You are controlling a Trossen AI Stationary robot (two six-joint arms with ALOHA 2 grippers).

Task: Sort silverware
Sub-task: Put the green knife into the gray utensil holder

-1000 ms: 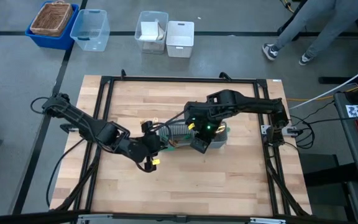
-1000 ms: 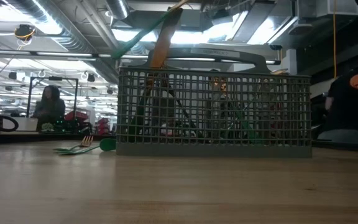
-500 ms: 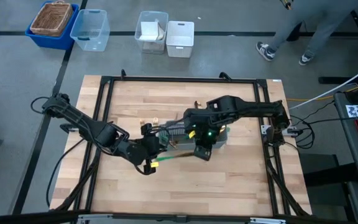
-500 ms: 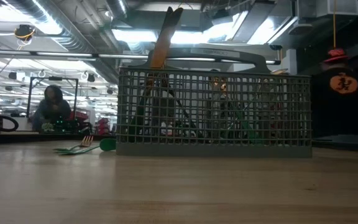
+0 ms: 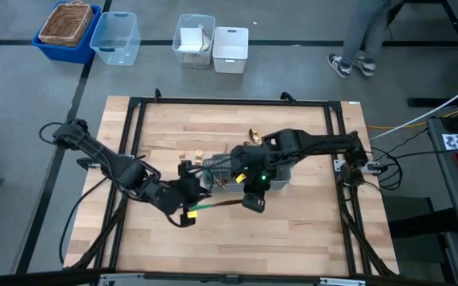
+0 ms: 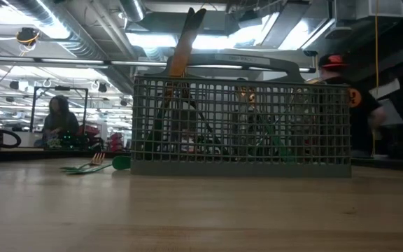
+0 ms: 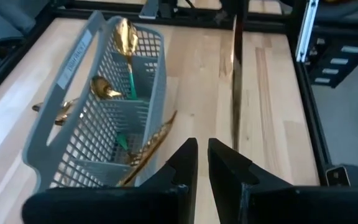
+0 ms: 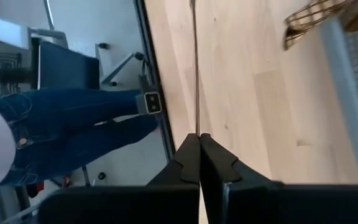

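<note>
Knife [image 5: 219, 204] pinched endwise between left pincer [image 5: 188, 213] and right pincer [image 5: 252, 203].

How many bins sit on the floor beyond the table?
4: a blue bin farthest left holding a basket, a clear bin beside it, then a white bin and a second white bin together. None seem hidden.

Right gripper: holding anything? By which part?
Yes. The right gripper is shut on a slim piece of silverware, gripped at the end opposite its green handle. The left gripper holds the green handle.
</note>
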